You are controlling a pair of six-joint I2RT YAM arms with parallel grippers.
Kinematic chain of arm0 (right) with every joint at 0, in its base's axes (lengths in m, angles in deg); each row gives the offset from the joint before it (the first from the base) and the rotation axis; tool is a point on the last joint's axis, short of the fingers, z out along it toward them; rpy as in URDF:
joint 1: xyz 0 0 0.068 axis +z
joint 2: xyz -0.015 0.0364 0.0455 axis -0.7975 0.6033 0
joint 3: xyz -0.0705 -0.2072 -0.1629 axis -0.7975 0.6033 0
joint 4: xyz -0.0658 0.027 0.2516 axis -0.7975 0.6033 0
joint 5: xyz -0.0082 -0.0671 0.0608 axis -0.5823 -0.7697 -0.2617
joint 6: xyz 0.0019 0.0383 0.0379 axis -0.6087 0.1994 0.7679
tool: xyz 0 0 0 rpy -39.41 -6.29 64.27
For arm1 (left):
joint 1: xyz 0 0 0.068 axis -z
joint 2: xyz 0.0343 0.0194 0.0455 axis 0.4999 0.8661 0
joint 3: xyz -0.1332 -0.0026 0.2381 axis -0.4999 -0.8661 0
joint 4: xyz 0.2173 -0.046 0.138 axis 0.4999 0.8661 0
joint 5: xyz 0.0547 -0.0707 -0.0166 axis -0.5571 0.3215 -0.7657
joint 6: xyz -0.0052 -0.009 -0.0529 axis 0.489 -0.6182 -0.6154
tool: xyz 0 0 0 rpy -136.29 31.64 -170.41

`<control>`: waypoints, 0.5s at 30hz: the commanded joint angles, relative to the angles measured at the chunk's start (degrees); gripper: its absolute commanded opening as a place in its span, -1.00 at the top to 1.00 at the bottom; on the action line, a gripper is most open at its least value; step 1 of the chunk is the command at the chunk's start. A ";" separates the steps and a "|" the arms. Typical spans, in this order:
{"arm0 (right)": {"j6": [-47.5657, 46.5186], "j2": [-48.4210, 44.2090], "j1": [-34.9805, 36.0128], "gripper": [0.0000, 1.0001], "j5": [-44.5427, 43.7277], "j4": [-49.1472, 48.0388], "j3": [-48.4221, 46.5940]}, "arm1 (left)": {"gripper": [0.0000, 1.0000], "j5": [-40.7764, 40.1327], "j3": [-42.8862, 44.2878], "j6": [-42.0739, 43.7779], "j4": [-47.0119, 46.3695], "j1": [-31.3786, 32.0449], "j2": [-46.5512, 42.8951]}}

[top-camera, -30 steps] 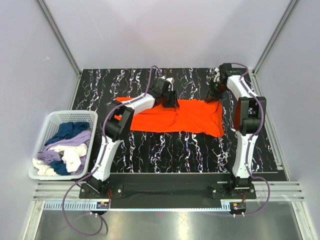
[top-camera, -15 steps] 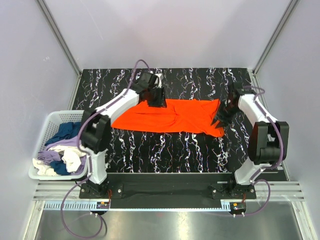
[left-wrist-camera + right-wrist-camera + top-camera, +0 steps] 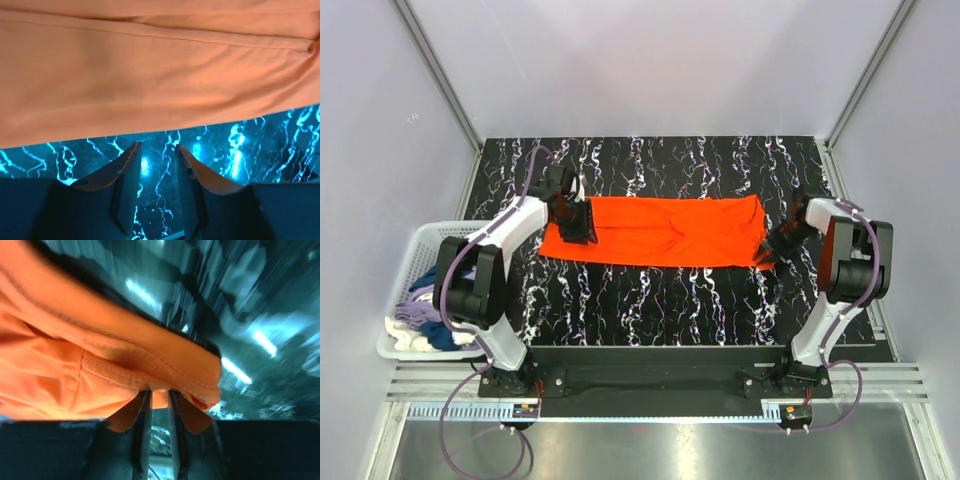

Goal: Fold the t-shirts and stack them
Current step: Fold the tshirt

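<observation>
While the orange t-shirt (image 3: 660, 230) lay flat on the tabletop (image 3: 670, 290), our left hand (image 3: 157, 146) hovered narrowly parted, empty, beside its edge; right hand (image 3: 158, 393) met its corner, and we couldn't tell the grip.

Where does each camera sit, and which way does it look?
Top: above and behind the arms, looking down at the table, orange t-shirt and basket; both arms show.
Left wrist: on the left arm, looking past its own jaws at the shirt's edge.
Right wrist: on the right arm, its jaws against the shirt's hem.
All share the orange t-shirt.
</observation>
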State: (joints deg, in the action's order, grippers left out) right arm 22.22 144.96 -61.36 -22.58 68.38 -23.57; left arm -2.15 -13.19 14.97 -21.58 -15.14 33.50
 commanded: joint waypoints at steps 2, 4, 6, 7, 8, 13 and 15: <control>-1.50 5.70 -3.66 0.47 -7.67 -3.32 -8.32 | 0.25 0.71 -0.12 1.64 -0.58 0.00 -6.32; -2.65 10.28 -3.66 0.45 -7.49 -1.14 -13.84 | 0.26 0.27 -0.30 1.29 -0.23 -0.35 -7.20; -3.97 12.65 -3.66 0.45 -7.75 0.19 -16.67 | 0.27 -0.61 0.31 1.29 0.56 -0.70 -7.73; -4.75 12.92 -3.66 0.45 -8.71 1.15 -18.51 | 0.26 -0.96 0.67 1.38 0.82 -0.79 -8.34; -6.50 12.66 -3.66 0.43 -9.24 1.51 -19.05 | 0.26 -1.31 1.02 1.55 1.26 -0.96 -8.61; -11.79 10.30 -3.57 0.38 -14.35 6.08 -23.97 | 0.25 -4.74 2.95 2.43 3.46 -1.05 -8.96; -12.14 6.70 -1.39 0.22 -13.56 5.65 -24.16 | 0.15 -7.10 3.22 2.61 4.34 -1.05 -8.70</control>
State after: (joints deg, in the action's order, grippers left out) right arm 13.90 156.33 -64.64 -32.24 72.16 -45.25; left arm -5.13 -12.86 16.34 -18.59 -15.88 26.79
